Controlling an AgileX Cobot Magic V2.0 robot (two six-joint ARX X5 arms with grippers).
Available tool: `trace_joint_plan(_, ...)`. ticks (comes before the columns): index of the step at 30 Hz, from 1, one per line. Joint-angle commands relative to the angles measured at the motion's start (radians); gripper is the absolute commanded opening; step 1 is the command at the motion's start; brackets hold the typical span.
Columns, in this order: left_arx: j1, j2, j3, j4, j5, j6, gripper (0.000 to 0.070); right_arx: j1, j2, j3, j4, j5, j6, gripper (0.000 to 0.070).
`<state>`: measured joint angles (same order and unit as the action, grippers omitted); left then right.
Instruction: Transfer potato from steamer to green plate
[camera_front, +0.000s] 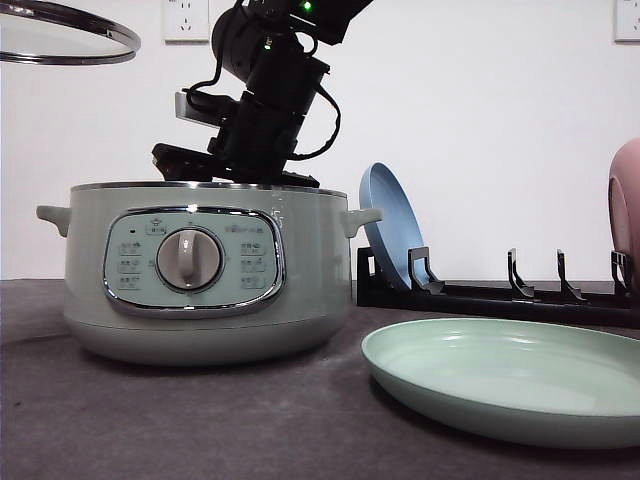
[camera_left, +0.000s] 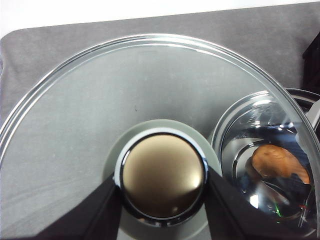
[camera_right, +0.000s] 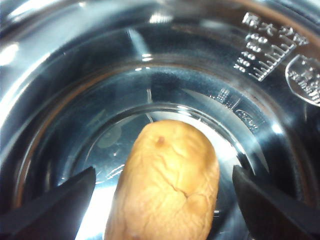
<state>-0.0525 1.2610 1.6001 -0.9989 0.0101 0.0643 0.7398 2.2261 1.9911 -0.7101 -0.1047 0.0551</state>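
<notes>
Right gripper (camera_right: 162, 200) lowered into the pale sage-green round electric steamer (camera_front: 205, 270), its dark fingers (camera_right: 50, 202) spread wide on either side of the orange-brown oval potato (camera_right: 167, 182), which lies on the shiny metal floor of the pot between them, apparently untouched. Left gripper (camera_left: 162, 200) pinches the knob (camera_left: 164, 176) of the round glass lid (camera_left: 90, 125), held aloft to one side of the pot. The wide, shallow, mint-green plate (camera_front: 510, 375) sits on the grey table just beside the steamer.
</notes>
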Motion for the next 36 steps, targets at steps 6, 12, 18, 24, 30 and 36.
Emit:
trace_joint_plan(6, 0.002, -0.013, 0.028, 0.045, 0.004, -0.001, 0.0000, 0.011, 0.024, 0.029, 0.003, 0.012, -0.006, 0.0551)
trace_joint_plan(12, 0.002, -0.013, 0.028, 0.045, 0.004, -0.001, 0.0000, 0.011, 0.027, 0.028, -0.006, 0.012, -0.001, 0.0551)
trace_joint_plan(18, 0.002, -0.013, 0.028, 0.045, 0.004, -0.001, 0.0000, 0.011, 0.045, 0.028, -0.026, 0.013, 0.009, 0.0551)
trace_joint_plan(24, 0.002, -0.013, 0.028, 0.044, 0.004, -0.001, 0.0000, 0.011, 0.045, 0.028, -0.034, 0.013, 0.013, 0.0467)
trace_joint_plan(30, 0.002, -0.013, 0.028, 0.045, 0.004, -0.001, 0.0000, 0.011, 0.044, 0.028, -0.043, -0.001, 0.013, 0.0265)
trace_joint_plan(36, 0.002, -0.013, 0.028, 0.045, 0.004, -0.001, 0.0000, 0.010, 0.015, 0.053, -0.060, 0.000, 0.011, 0.0262)
